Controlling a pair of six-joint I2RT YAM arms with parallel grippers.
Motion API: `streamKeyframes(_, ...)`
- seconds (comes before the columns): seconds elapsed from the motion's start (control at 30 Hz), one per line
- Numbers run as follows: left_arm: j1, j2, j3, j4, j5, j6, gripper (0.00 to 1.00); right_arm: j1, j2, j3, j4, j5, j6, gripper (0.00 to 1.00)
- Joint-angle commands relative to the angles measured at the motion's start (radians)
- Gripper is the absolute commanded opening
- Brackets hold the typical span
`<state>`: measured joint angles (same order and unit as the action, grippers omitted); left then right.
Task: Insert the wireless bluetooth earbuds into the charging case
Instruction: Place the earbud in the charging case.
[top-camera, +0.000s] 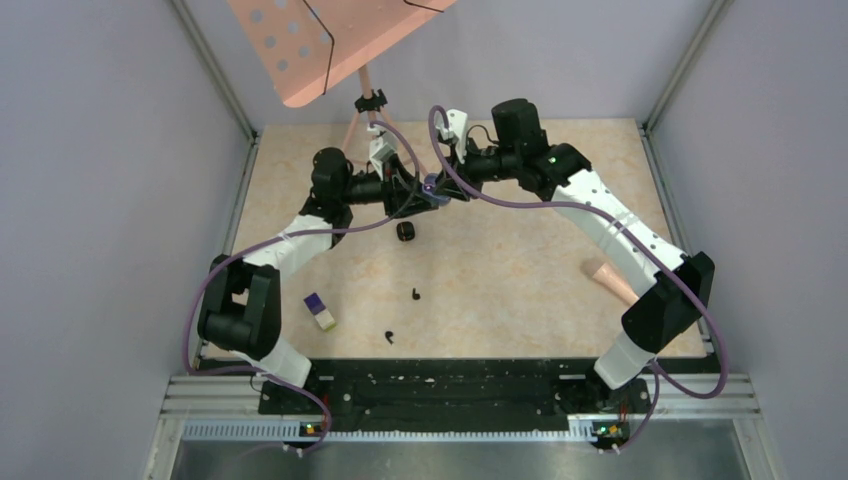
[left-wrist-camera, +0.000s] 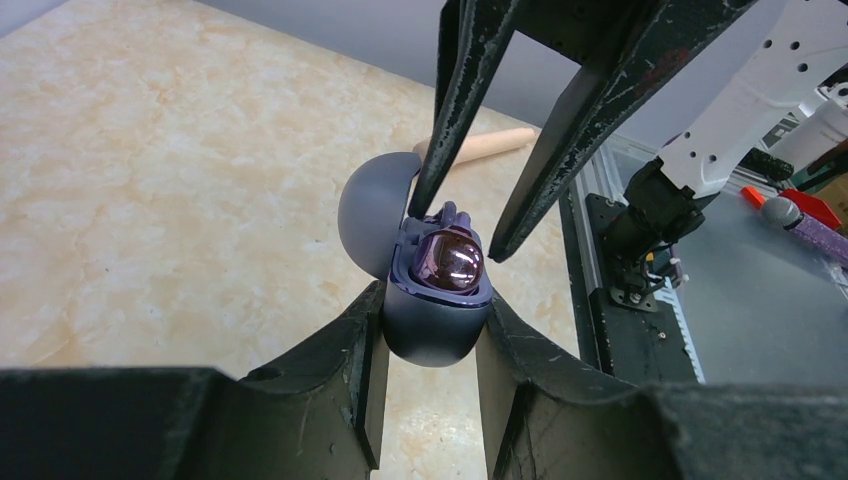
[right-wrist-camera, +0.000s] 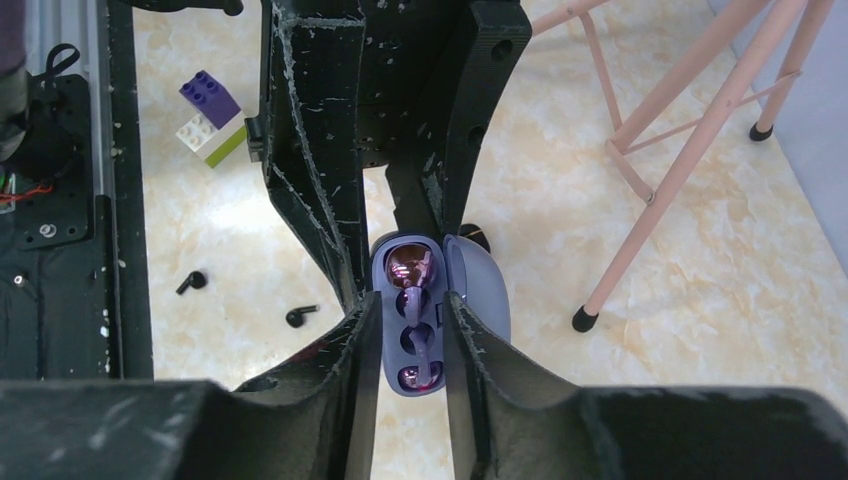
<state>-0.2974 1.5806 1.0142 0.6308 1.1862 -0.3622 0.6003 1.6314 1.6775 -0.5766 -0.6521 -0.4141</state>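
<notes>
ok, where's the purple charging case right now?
The purple charging case is off the table, clamped in the left gripper at the far centre of the top view, lid open, with the right gripper straddling its top.

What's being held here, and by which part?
The left gripper clamps the open charging case by its lower body's sides; the right gripper, jaws apart over a seated purple earbud, holds nothing.
</notes>
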Motion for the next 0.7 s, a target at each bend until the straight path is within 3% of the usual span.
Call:
streamKeyframes(0.0, -0.005, -0.010, 0.043, 0.015, 0.018, 0.032, 0.00, 0.009, -0.033, 0.048, 0.022, 0.015, 0.013, 0.29)
streamKeyframes(0.47, -0.006, 0.004, 0.055, 0.010, 0.028, 0.046, 0.00, 0.009, -0.028, 0.040, 0.003, -0.006, -0.009, 0.00)
streamKeyframes(0.67, -0.011, -0.008, 0.058, -0.049, 0.030, 0.131, 0.00, 0.009, -0.019, 0.058, -0.028, -0.006, -0.038, 0.00)
